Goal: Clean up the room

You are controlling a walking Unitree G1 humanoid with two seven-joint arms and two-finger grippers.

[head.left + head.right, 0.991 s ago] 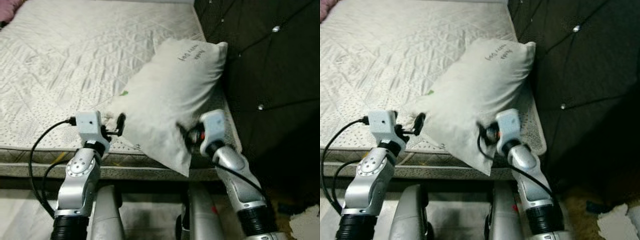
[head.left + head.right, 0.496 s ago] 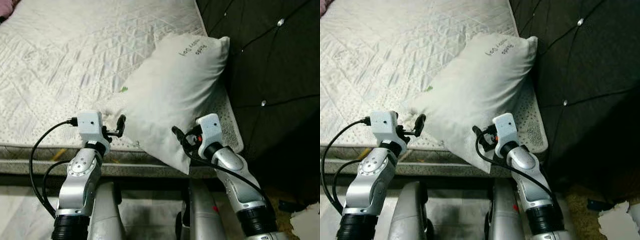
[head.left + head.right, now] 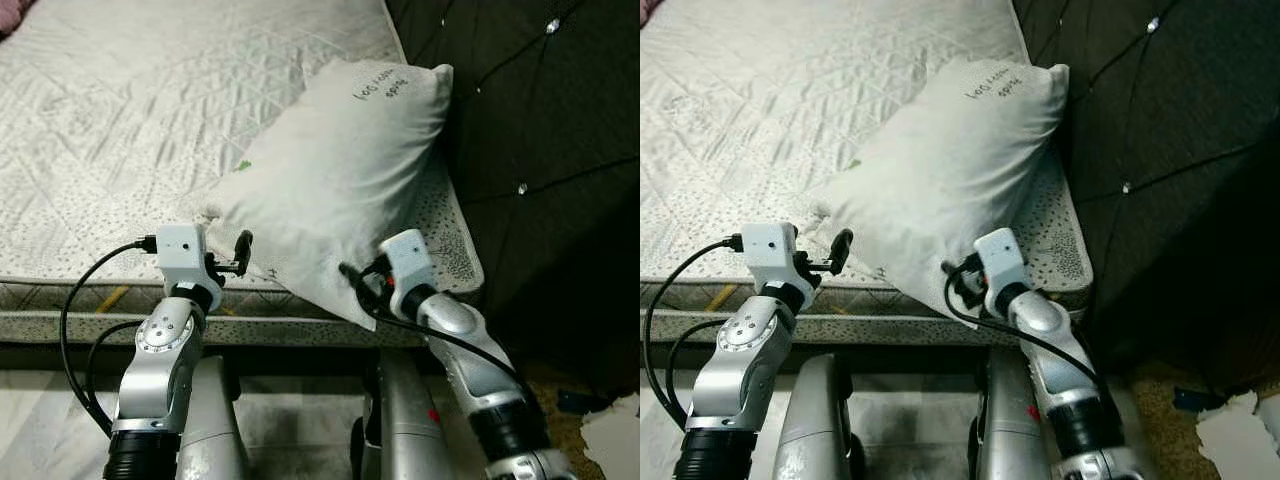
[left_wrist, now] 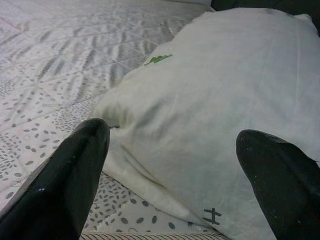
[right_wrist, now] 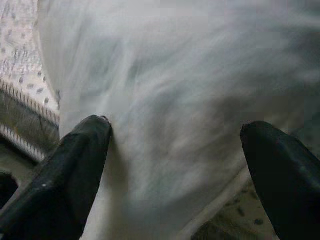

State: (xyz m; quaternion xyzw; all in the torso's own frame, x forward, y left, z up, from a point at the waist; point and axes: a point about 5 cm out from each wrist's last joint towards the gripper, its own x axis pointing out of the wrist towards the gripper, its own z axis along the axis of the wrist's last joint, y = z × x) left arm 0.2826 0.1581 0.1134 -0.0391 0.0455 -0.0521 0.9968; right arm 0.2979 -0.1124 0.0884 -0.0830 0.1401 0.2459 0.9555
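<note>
Left eye view: a plump white fabric pillow (image 3: 340, 190), softly creased, with small dark handwriting near its far corner, lies on the bed's right-hand corner, leaning against the dark tufted headboard (image 3: 540, 130) with shiny buttons. The mattress (image 3: 130, 120) is bare, quilted in diamond stitching with a speckled print along the edge. The left gripper (image 3: 243, 252) sits just beside the pillow's near-left corner; the right gripper (image 3: 352, 280) is at its overhanging lower corner, fingertips in plain view over the fabric. Left wrist view: both black fingers (image 4: 65, 185) are spread wide, holding nothing, with the pillow's rounded edge between them; a small green mark on the pillow is too small to read. Right wrist view: fingers (image 5: 75, 170) are likewise wide apart, gripping nothing, and the white fabric is blurred.
</note>
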